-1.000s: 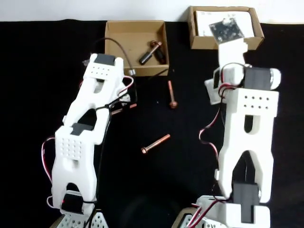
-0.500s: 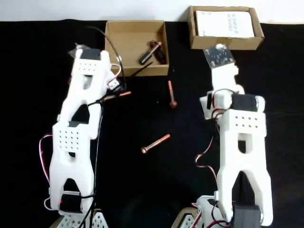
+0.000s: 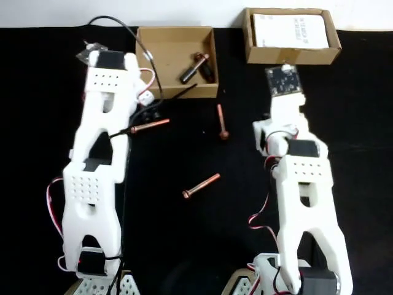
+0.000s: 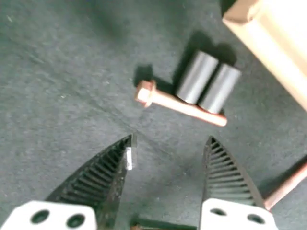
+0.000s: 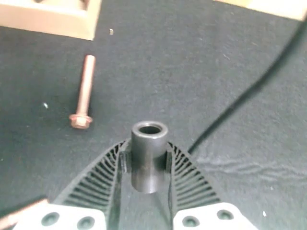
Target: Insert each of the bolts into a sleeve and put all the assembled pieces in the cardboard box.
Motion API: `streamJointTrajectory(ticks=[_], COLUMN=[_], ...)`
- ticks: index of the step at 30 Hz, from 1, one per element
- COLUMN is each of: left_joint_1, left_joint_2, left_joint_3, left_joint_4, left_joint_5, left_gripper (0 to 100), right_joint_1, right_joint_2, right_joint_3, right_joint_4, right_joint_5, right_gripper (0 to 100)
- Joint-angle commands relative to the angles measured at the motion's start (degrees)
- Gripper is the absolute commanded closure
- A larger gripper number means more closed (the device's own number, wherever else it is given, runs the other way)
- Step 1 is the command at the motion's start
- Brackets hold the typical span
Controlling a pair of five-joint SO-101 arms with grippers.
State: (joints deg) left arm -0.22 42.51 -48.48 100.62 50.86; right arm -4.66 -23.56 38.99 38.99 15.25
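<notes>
Right arm [image 3: 301,169] first: a dark sleeve [image 5: 149,160] is clamped tight between the right jaws and held upright, with its open bore turned toward the wrist camera. Just beyond it, a loose bolt [image 5: 84,88] is laid flat on the black table [image 3: 233,246], head end nearer the jaws. A corner of the cardboard box [image 5: 53,21] can be made out past that, and a black cable [image 5: 249,91] is draped across the table off to one side.

The left arm [image 3: 92,190] is stretched out beside the cardboard box [image 3: 163,58]. The left jaws are spread wide apart with nothing gripped between them. Right ahead of them a second bolt [image 4: 180,101] is lying flat. Two spare sleeves [image 4: 195,76] [image 4: 219,88] are tucked side by side, touching each other and resting against that bolt's shaft, with the box wall [image 4: 273,38] close by.

From above, that second bolt [image 3: 149,126] is seen just beside the left arm. The loose bolt [image 3: 221,121] is placed near the box's front corner, between the two arms. A third bolt [image 3: 201,185] is left farther down mid-table, well apart from the others.

Some dark sleeve and copper bolt pieces [image 3: 196,67] are piled near the box's right wall, though an exact count can't be made. A second box [image 3: 291,56] holding a white sheet [image 3: 288,31] is set beyond the right arm.
</notes>
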Motion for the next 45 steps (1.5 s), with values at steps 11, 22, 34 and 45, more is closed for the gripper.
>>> streamJointTrajectory(ticks=[11, 22, 34, 45], left_joint_1=[1.71, -2.86, -3.82, -4.18], left_joint_2=[10.24, 15.08, 17.63, 19.47], left_joint_3=[-0.40, -0.48, -4.44, -2.42], left_joint_4=[-5.45, -5.36, -6.68, 0.35], left_joint_5=[6.07, 6.24, 6.42, -4.13], left_gripper=[77, 77, 77, 82], right_joint_1=[-2.33, -2.33, -2.33, -2.42], right_joint_2=[-2.68, -2.68, -2.68, -2.68], right_joint_3=[2.07, 2.51, 2.51, 2.59], right_joint_4=[-5.67, -6.02, -6.02, -6.02], right_joint_5=[-0.26, -0.18, -0.18, -0.18], right_gripper=[99.1, 99.0, 99.0, 99.0])
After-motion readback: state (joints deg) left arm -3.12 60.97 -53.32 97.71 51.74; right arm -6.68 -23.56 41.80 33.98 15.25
